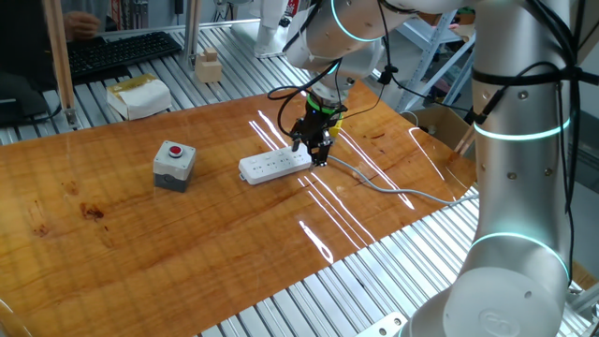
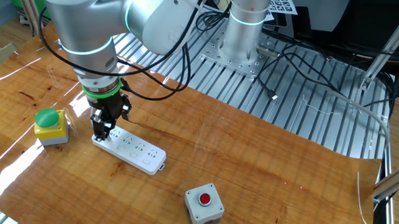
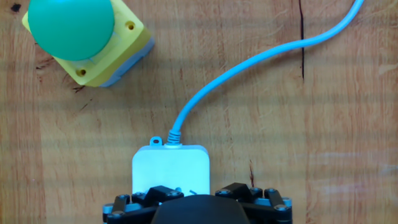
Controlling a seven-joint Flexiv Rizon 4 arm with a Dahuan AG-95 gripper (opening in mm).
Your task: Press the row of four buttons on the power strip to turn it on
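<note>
The white power strip (image 1: 272,166) lies on the wooden table, with its grey cable (image 1: 393,190) trailing off to the right. My gripper (image 1: 318,150) points straight down over the strip's cable end (image 2: 105,138), just above it or touching it. The fingers stand apart with nothing between them, so the gripper is open. In the hand view the strip's end (image 3: 171,167) and its cable (image 3: 249,67) lie just ahead of the gripper (image 3: 194,194), and the hand hides the remainder of the strip. The row of four buttons is small but can be made out in a fixed view.
A yellow box with a green cap (image 2: 49,124) stands close to the strip's cable end, also seen in the hand view (image 3: 87,37). A grey box with a red button (image 1: 174,164) sits beyond the strip's other end. The table's edge runs onto metal slats (image 1: 356,290).
</note>
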